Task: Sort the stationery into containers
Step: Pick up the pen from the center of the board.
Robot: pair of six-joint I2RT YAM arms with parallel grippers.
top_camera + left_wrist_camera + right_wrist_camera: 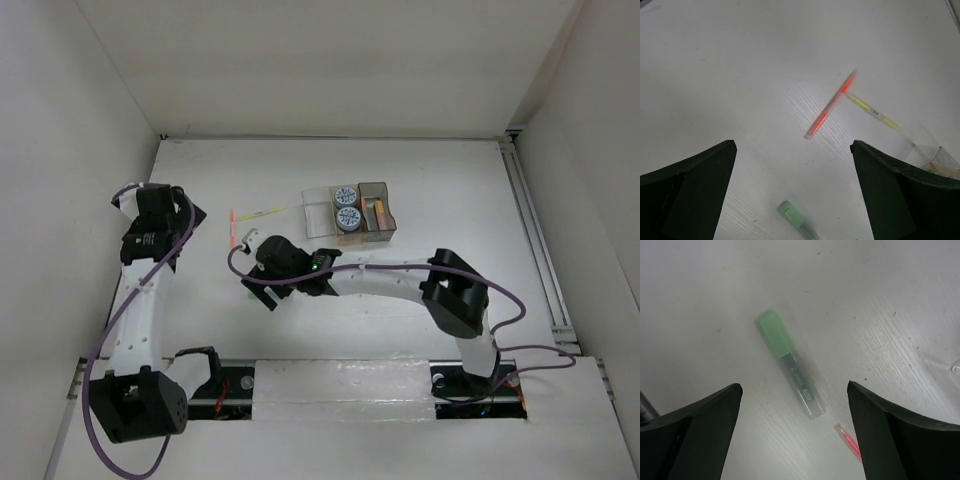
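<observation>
Right end effector (pixel 794 385) is spread wide over the green marker (pixel 790 365), one finger on each side, neither touching it, with a decent gap both ways. The marker lies flat on the counter (pixel 420 170), cap toward 11 o'clock in the right wrist view. The tip of the red pen (pixel 830 107) pokes in at 5 o'clock, near the marker's clear end.

Left end effector (pixel 792 144) is spread too and holds nothing. It's out at 9 o'clock on the counter, aimed at the pens. From its camera the red pen and the yellow-green pen (pixel 872 111) make a rough T, ends just about touching, both flat, with bare counter stretching off toward 10 to 12 o'clock.

In the top view the bins (pixel 312 215) sit in a row at about 1 o'clock from the counter's middle, well apart from the far wall (pixel 330 70) and from the rail (pixel 535 240) along the 3 o'clock edge. Two rolls (pixel 346 194) are in the middle bin and an orange item (pixel 372 213) is in the bin at the 3 o'clock end
</observation>
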